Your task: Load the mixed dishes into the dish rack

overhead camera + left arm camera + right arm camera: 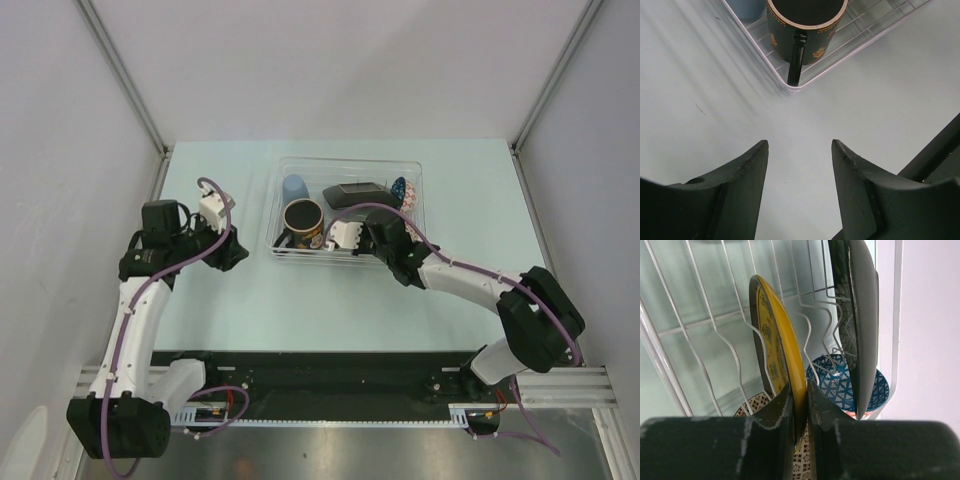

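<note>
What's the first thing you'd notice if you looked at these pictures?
The bright yellow saucer stands out: the right gripper pinches its edge, holding it upright among the thin bars of the dish rack, with a dark plate on edge and a blue-patterned bowl close by. At the rack's near left corner sits the black mug, and the left gripper hangs open over the table beside it.

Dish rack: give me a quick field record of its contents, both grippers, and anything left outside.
dish rack holds: mug, light-blue cup, black plate on edge, blue bowl
right gripper: shut on yellow saucer, upright among the ribs
left gripper: open, empty, over table beside rack
dishes outside: none visible
</note>
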Tool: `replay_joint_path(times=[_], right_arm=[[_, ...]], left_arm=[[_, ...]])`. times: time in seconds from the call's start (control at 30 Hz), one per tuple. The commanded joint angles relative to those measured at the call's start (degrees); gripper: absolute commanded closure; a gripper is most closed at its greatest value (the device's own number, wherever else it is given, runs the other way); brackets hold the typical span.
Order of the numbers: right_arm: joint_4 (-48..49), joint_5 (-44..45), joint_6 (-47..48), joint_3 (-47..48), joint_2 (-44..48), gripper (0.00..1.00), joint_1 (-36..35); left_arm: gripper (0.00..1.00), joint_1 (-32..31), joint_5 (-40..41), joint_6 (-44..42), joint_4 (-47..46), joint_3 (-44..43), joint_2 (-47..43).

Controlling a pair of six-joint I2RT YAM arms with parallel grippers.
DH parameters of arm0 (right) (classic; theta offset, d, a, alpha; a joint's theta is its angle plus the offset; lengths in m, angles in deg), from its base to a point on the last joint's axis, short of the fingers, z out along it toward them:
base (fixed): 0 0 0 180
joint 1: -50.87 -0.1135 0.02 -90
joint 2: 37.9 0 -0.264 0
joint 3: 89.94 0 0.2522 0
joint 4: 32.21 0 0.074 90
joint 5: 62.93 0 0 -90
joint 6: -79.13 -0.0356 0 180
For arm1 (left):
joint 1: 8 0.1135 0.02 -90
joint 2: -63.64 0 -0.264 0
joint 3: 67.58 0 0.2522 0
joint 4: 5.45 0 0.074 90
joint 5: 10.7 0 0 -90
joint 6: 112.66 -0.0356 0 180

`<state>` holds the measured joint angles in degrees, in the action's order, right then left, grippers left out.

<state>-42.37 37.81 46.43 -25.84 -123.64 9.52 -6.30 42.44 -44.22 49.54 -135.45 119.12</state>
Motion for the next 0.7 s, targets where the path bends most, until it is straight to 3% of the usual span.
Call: replay_joint_path(times=[0.0, 0.23, 0.27, 0.33, 0.37, 0.4, 0.67], right_arm=[[-0.25, -0.64, -7.90, -0.34, -1.80, 0.91, -1.11], [-1.13, 2.00, -11.42, -0.42, -1.81, 0.74, -2.34], [-1.31, 2.44, -11.51, -0.34, -1.54, 0.58, -2.51], [-1.66, 2.70, -11.59, -0.42, -0.58, 0.45, -2.86], [-1.57, 3.23, -11.86, -0.43, -0.23, 0.29, -2.87], [-1.66, 3.49, -11.95, -0.43, 0.30, 0.01, -2.95], [-2.80, 6.30, -16.33, -0.34, 12.93, 0.00, -4.62]], left_arm=[[0.41, 0.68, -1.55, -1.20, -0.10, -1.17, -1.34], [0.40, 0.68, -1.55, -1.46, 0.43, -1.97, -1.61], [0.40, 0.68, -1.46, -1.47, 0.51, -2.05, -1.78], [0.40, 0.59, -1.46, -1.55, 0.51, -2.23, -2.22], [0.40, 0.68, -1.28, -1.55, 0.60, -2.23, -2.22], [0.40, 0.68, -1.37, -1.55, 0.78, -2.49, -2.48], [0.40, 0.68, -2.51, -0.94, 1.22, -5.13, -3.01]])
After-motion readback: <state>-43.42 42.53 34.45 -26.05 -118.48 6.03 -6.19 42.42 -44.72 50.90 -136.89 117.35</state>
